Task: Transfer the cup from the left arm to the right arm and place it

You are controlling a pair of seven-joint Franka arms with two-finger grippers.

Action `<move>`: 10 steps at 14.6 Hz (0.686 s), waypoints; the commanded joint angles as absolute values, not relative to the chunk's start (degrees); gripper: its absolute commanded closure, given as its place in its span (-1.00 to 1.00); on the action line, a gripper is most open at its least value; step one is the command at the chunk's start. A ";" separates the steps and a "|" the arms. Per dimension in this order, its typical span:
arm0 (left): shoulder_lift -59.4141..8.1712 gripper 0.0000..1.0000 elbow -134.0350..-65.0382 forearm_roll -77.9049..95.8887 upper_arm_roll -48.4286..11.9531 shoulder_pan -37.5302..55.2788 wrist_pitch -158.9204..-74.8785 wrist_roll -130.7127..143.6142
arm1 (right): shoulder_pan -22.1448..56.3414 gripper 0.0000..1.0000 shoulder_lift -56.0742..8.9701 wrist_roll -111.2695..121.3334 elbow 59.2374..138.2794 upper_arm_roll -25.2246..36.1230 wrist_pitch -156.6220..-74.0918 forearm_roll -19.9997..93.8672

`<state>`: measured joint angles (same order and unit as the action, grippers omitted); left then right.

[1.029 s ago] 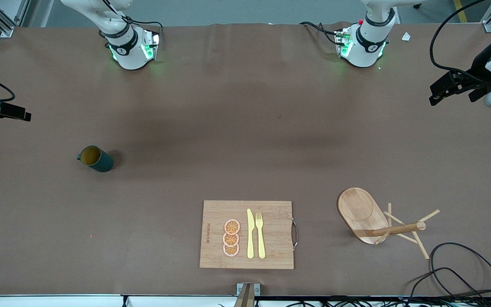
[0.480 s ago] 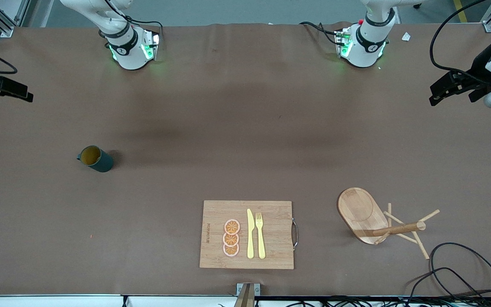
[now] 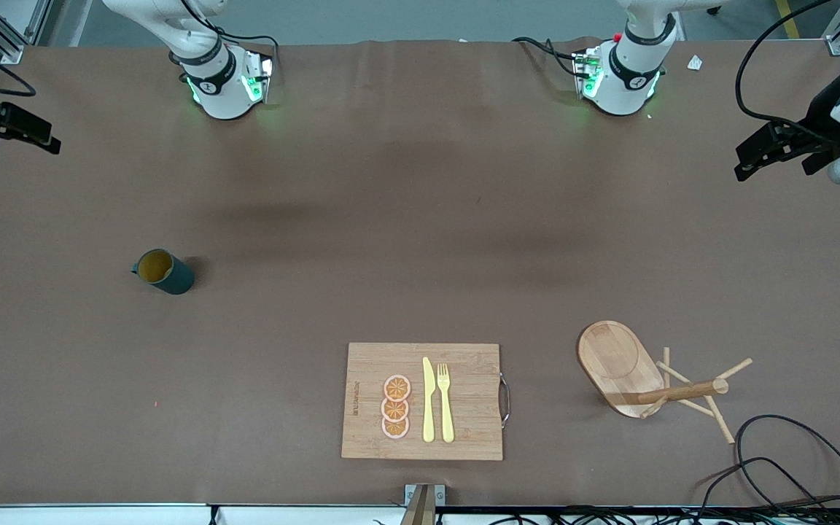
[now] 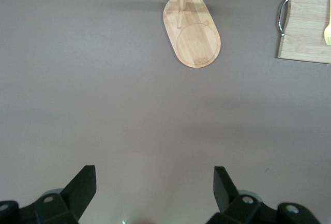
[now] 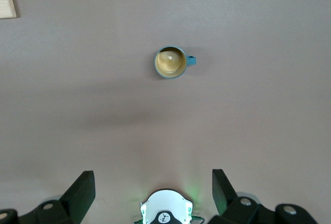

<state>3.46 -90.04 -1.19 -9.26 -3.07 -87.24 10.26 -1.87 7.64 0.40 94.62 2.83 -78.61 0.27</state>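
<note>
1. Front view: the cup (image 3: 163, 271) stands upright on the brown table (image 3: 405, 240), toward the right arm's end, free of both grippers. Its mustard inside faces up. A wooden cutting board (image 3: 464, 437) lies near the front camera's edge, carrying 3 orange slices (image 3: 395, 407), a yellow knife (image 3: 428, 400) and a yellow fork (image 3: 445, 402). A wooden mug rack (image 3: 642, 379) sits toward the left arm's end, level with the board. The right gripper (image 3: 15, 130) is raised over the table's edge at the right arm's end; the left gripper (image 3: 774, 149) hangs over the edge at the left arm's end.

2. Left wrist view: the left gripper (image 4: 155, 190) has its 2 fingers (image 4: 80, 185) spread wide, holding nothing, over bare table. The mug rack (image 4: 192, 32) and a corner of the cutting board (image 4: 307, 17) show farther off.

3. Right wrist view: the right gripper (image 5: 153, 190) is also spread wide and empty. The cup (image 5: 171, 62) stands well apart from it, handle visible at its side.
</note>
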 commanded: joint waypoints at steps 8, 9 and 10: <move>3.08 -1.00 -88.59 -3.43 -9.93 -2.37 -86.66 9.58 | -1.67 -1.00 9.84 -0.26 96.07 2.99 -81.21 0.79; 3.08 -1.00 -88.59 -2.47 -9.93 -2.29 -86.66 9.75 | -1.67 -1.00 9.84 -0.26 96.06 2.90 -81.65 0.88; 3.08 -1.00 -88.68 -1.24 -9.93 -2.37 -86.66 10.28 | -1.67 -1.00 9.84 -0.26 96.06 2.90 -82.17 0.79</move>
